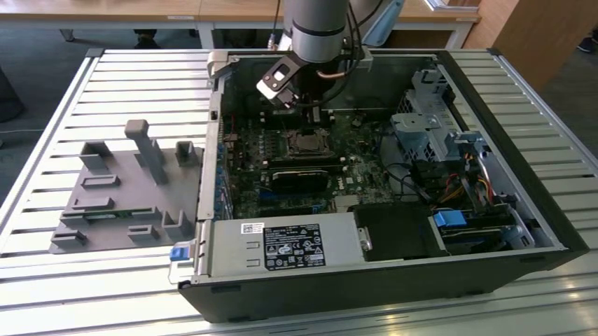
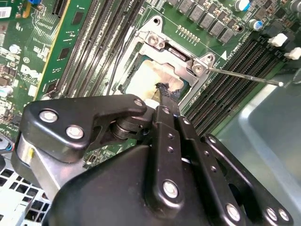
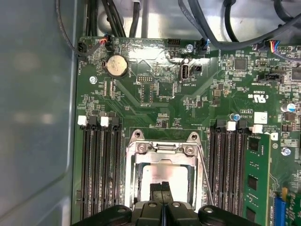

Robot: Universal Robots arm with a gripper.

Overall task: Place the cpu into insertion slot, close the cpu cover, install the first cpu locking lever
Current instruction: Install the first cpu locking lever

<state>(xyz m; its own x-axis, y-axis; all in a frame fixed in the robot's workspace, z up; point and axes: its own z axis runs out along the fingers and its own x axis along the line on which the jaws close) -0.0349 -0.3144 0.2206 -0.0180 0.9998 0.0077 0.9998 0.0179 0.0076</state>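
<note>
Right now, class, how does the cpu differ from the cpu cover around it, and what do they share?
The cpu is a solid square plate, while the cpu cover is an open frame with a large cut-out centre. The cpu cover is the wider of the two and lies around the cpu, whose top shows through the cut-out. Both are square and silvery.

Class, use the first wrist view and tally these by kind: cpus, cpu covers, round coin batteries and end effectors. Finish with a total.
cpu: 1
cpu cover: 1
round coin battery: 1
end effector: 1
Total: 4
</note>
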